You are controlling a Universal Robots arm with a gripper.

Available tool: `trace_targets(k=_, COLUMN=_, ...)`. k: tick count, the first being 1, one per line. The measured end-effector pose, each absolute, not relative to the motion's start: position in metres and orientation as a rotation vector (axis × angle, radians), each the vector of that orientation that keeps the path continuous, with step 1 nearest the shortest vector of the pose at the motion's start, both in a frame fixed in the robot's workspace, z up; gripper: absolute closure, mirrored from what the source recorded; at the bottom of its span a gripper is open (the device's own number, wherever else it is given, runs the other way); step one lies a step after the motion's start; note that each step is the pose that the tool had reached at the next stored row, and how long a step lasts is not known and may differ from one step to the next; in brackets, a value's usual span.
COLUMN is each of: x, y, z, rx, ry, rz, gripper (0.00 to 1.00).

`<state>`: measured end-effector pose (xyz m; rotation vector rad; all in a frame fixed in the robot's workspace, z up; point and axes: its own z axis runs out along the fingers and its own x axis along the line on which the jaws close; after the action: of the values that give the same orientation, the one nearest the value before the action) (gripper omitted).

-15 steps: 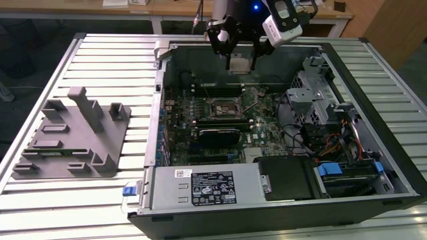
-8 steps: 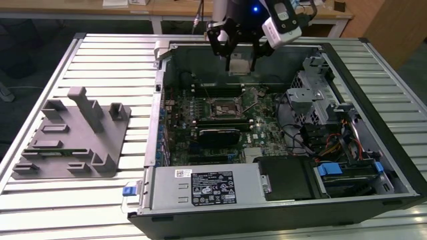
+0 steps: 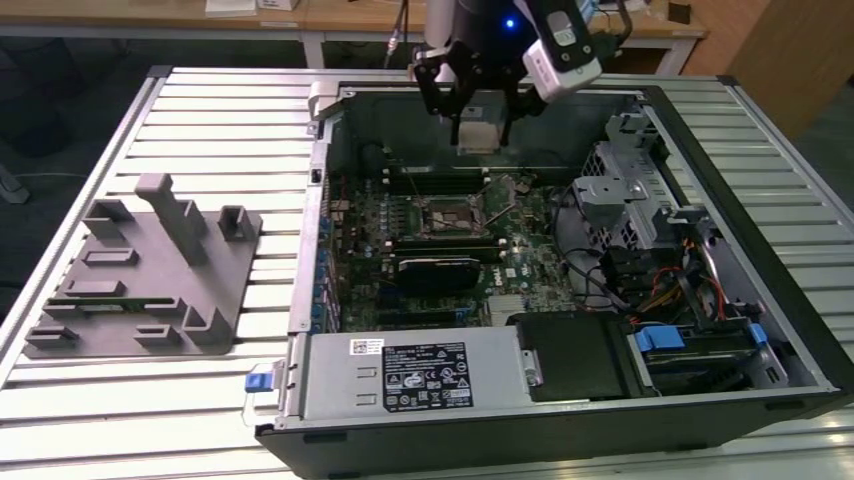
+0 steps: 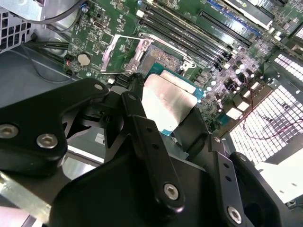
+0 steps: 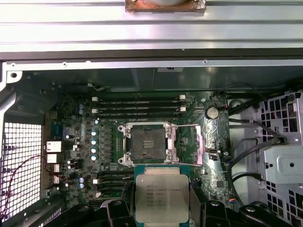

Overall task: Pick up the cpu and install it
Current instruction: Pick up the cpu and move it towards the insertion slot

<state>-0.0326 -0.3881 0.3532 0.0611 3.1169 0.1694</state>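
The slatted metal table [image 3: 200, 120] supports an open computer case [image 3: 534, 440] lying on its side. A grey fixture [image 3: 147, 280] sits on the table toward the exterior view's left, well apart from the case. Inside the case, the motherboard [image 3: 441, 250] lies flat, and a power supply [image 3: 400, 375] occupies the near edge.

The arm's gripper [image 3: 481, 110] hangs over the far part of the case interior, above the motherboard. Its black fingers [image 4: 137, 109] press against two opposite edges of the cpu [image 4: 168, 101], pinching it between them. In the first wrist view, the gripper [image 5: 162, 210] carries the cpu [image 5: 162, 198] with its silvery metal top facing the camera.

The cpu [image 3: 478, 135] is raised clear of the board and touches only the fingers. The socket [image 5: 148, 144] is uncovered, with its dark contact field exposed inside a metal frame. In both wrist views the cpu appears just beside the socket [image 4: 156, 59] and is not seated in it.
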Motion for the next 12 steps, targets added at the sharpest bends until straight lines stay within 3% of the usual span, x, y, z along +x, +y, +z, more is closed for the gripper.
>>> trace_targets(k=12, x=-0.0331, y=-0.3881, z=0.3461, rx=0.061, ry=3.117, rz=0.162, gripper=0.45)
